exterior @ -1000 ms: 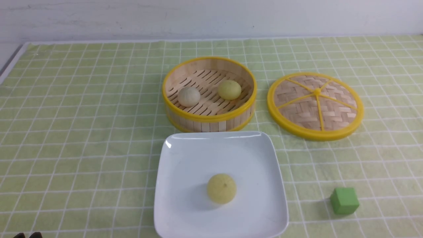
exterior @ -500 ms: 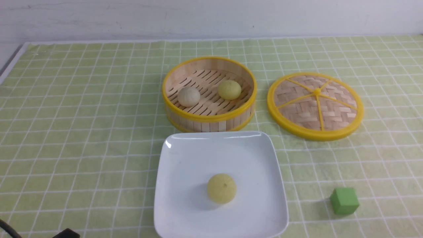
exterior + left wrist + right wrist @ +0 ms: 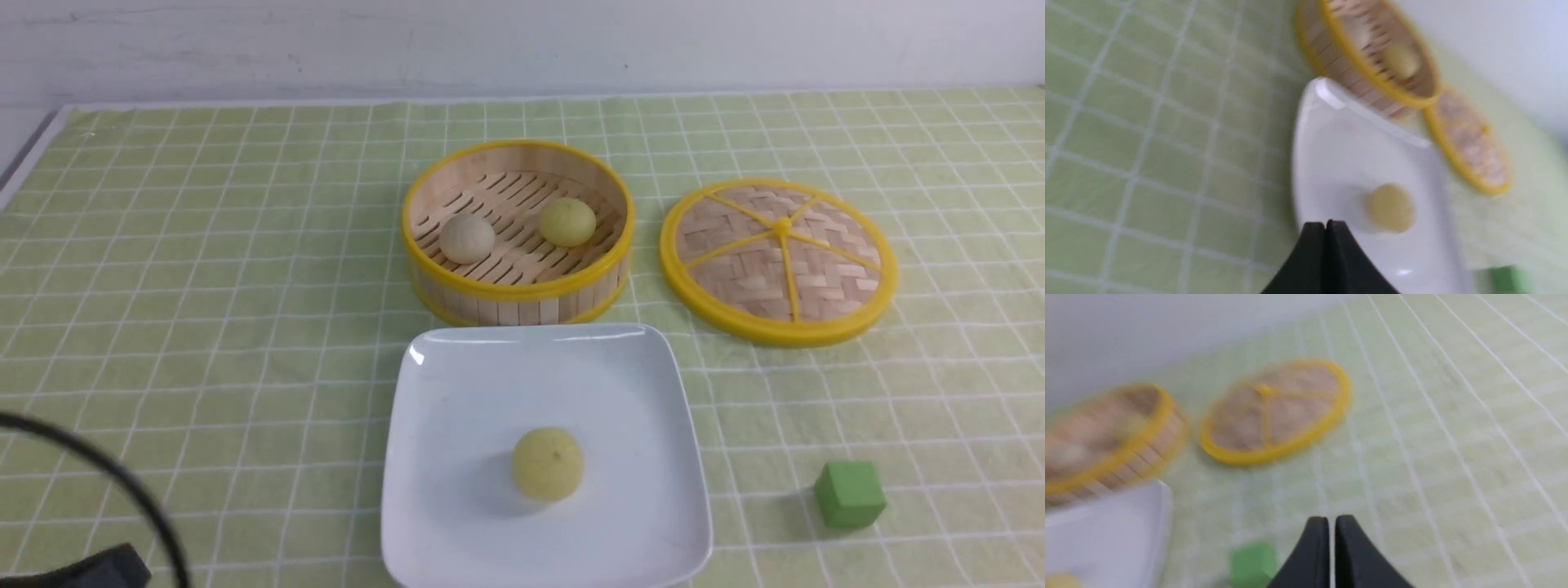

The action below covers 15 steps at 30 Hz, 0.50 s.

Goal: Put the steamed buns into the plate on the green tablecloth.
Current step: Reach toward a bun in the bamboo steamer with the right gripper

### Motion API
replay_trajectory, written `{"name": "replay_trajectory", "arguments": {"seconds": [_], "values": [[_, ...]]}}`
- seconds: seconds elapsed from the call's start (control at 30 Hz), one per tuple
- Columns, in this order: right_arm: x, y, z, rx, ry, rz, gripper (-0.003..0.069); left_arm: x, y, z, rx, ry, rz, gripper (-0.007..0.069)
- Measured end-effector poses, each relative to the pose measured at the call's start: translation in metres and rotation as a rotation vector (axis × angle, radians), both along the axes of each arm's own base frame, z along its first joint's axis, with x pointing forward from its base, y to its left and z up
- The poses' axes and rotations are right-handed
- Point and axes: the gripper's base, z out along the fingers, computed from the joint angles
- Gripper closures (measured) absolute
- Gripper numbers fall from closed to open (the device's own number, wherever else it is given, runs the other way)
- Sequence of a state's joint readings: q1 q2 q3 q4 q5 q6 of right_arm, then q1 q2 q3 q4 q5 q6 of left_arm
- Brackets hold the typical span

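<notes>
One yellow bun [image 3: 547, 464] on the plate [image 3: 457, 384]; off-white bun [image 3: 467, 238] and second yellow bun [image 3: 566, 221] in the steamer basket [image 3: 506, 309], green tablecloth [image 3: 204, 286] under all.
Left gripper [image 3: 1325, 223] and right gripper [image 3: 1329, 519]: jaws together, holding nothing. Next pick, by my reckoning: open wide first, descend straight inside the basket rim, close gently on the dome's sides, set down clear of the plated bun.
</notes>
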<state>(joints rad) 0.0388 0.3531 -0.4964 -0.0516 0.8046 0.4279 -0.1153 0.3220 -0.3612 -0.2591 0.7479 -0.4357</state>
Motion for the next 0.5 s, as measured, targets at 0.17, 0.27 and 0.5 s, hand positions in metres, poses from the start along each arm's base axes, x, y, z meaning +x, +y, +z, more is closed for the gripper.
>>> {"name": "replay_trajectory", "arguments": {"seconds": [0.17,0.27,0.5], "values": [[0.035,0.011,-0.012,0.039,0.461,0.102,0.0673,0.028,-0.002,-0.007,0.145,0.315,-0.083,0.0622],[0.056,0.031,-0.015,0.130,0.522,0.322,0.0672,0.043,-0.004,-0.004,0.200,0.385,-0.149,0.0622],[0.123,0.079,-0.018,0.339,0.491,0.781,0.0651,0.067,-0.007,-0.002,0.255,0.431,-0.220,0.0614]]}}
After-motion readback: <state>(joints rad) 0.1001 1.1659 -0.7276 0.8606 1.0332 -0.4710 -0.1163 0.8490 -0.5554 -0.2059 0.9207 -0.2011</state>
